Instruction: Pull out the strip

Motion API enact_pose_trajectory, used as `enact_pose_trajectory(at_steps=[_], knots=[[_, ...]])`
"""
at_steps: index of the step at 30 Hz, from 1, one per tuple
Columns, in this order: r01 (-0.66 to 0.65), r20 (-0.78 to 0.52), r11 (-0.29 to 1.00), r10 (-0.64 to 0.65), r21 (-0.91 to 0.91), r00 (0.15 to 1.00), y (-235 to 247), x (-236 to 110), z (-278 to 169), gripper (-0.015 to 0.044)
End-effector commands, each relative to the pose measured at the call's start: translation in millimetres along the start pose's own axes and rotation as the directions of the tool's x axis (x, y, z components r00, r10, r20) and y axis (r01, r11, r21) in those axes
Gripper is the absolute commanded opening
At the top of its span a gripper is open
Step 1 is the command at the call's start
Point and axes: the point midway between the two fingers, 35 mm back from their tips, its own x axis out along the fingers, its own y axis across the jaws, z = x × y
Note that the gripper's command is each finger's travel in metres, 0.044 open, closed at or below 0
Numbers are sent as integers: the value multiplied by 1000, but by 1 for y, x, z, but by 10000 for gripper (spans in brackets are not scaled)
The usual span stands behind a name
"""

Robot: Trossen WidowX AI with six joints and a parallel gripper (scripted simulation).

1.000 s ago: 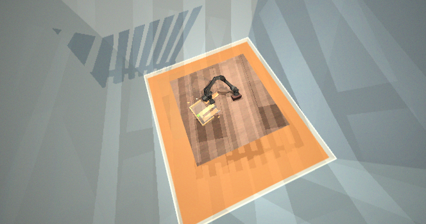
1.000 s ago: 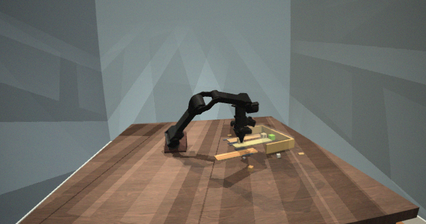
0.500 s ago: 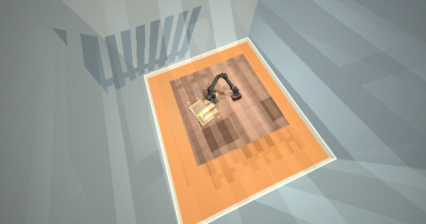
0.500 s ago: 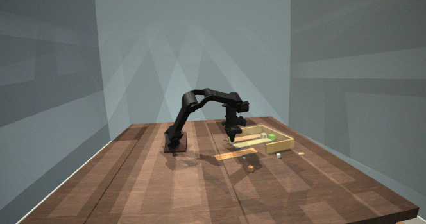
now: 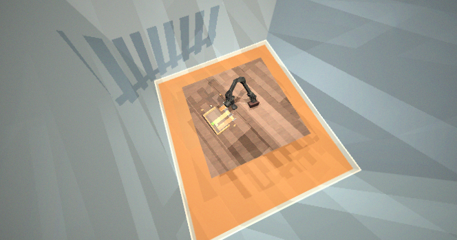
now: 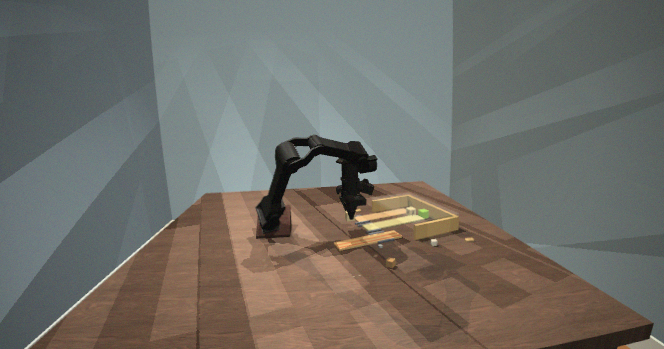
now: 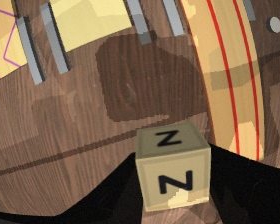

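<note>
Gripper (image 6: pixel 352 218) (image 7: pixel 169 155)'s clamped on the N cube (image 7: pixel 173 175), held up over the table (image 6: pixel 300 295). Biggest risk imo: an off-center pinch lets it twist out, especially if the arm jerks.

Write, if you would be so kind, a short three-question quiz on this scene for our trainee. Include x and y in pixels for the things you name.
1. True or false: the gripper (image 5: pixel 226 104) (image 6: pixel 352 218) (image 7: pixel 169 155) is holding the lettered cube (image 6: pixel 348 216) (image 7: pixel 175 183).
2. In the wrist view, what colour are the lines along the strip right of that cube (image 5: pixel 223 108) (image 6: pixel 367 241) (image 7: pixel 242 90)?
A) blue
B) red
C) green
3. Fill in: the brightly coloured cube inside the yellowish frame (image 5: pixel 209 123) (image 6: pixel 437 228) is ____.

Key: 1 true; 2 B; 3 green.
</note>
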Motion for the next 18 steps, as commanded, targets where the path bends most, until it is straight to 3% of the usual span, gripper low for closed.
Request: enact_pose_trajectory(at_steps=[1,18], knots=[[-9,15,1000,9,13,1000,-1,-21,1,0],[-9,14,1000,9,13,1000,-1,-24,1,0]])
